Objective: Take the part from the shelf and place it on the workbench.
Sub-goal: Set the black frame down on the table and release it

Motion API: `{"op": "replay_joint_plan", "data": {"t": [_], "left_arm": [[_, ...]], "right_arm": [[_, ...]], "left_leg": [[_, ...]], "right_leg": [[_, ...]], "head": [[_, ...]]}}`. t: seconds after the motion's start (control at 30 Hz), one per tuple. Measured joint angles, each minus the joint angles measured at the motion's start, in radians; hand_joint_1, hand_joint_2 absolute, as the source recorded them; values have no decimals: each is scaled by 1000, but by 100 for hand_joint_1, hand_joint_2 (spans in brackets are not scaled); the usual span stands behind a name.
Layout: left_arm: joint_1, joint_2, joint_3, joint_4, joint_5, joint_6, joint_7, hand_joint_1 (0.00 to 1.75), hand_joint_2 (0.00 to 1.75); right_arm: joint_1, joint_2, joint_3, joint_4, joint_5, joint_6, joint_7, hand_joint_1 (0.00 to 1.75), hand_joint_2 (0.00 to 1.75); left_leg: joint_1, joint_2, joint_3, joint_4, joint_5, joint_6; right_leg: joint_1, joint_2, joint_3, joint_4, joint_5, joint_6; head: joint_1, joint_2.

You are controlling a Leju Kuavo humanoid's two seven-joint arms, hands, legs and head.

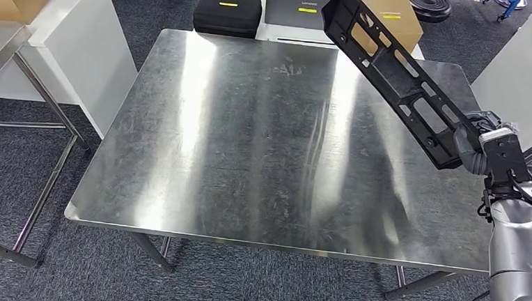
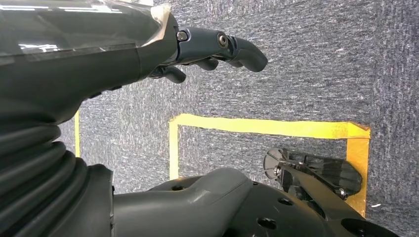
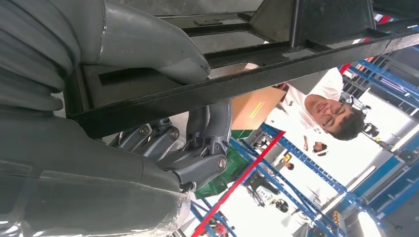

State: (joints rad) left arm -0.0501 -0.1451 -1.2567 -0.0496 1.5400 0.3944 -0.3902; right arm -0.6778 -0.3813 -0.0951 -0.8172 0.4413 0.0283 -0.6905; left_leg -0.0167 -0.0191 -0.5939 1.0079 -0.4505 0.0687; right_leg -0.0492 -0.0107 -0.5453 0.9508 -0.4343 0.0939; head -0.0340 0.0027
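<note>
The right hand (image 1: 474, 146) grips the black part (image 1: 387, 64) by its near end; the rest slants up beyond the fingers (image 3: 207, 129), above the workbench (image 1: 250, 142). Fetching looks done, placing remains. The left hand (image 2: 207, 52) hangs loosely open, holding nothing.
</note>
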Motion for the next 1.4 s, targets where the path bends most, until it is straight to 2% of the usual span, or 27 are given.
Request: {"op": "replay_joint_plan", "data": {"t": [0.3, 0.53, 0.87, 1.17, 1.4], "left_arm": [[-1, 6, -5, -3, 12, -7, 3, 0, 175], [-4, 12, -6, -11, 21, -5, 20, 0, 175], [-5, 13, -6, -17, 26, 4, 19, 0, 175], [-5, 11, -11, -21, 20, 31, 10, 0, 175], [-5, 10, -24, -21, 19, 36, 13, 0, 175]], "right_arm": [[-67, 43, 35, 103, 37, -96, -4, 175, 175], [-163, 123, 98, 223, 86, -174, -4, 175, 175], [-300, 237, 150, 349, 143, -185, 25, 175, 175], [-315, 256, 153, 390, 132, -184, 5, 175, 175], [-315, 251, 152, 405, 112, -178, -1, 175, 175]], "left_leg": [[1, 1, 0, 0, 1, -1], [1, 2, 0, 0, 2, -1], [2, 2, 0, 0, 2, -1], [1, 2, 0, 0, 2, -1], [1, 2, 0, 0, 2, -1]], "right_leg": [[1, 0, -1, 4, 0, 0], [1, 1, -2, 5, 0, 0], [1, 0, -3, 5, 0, -1], [0, 1, -3, 5, 0, -1], [1, 1, -4, 5, 0, -1]], "head": [[0, 0], [0, 0], [0, 0], [0, 0], [0, 0]]}}
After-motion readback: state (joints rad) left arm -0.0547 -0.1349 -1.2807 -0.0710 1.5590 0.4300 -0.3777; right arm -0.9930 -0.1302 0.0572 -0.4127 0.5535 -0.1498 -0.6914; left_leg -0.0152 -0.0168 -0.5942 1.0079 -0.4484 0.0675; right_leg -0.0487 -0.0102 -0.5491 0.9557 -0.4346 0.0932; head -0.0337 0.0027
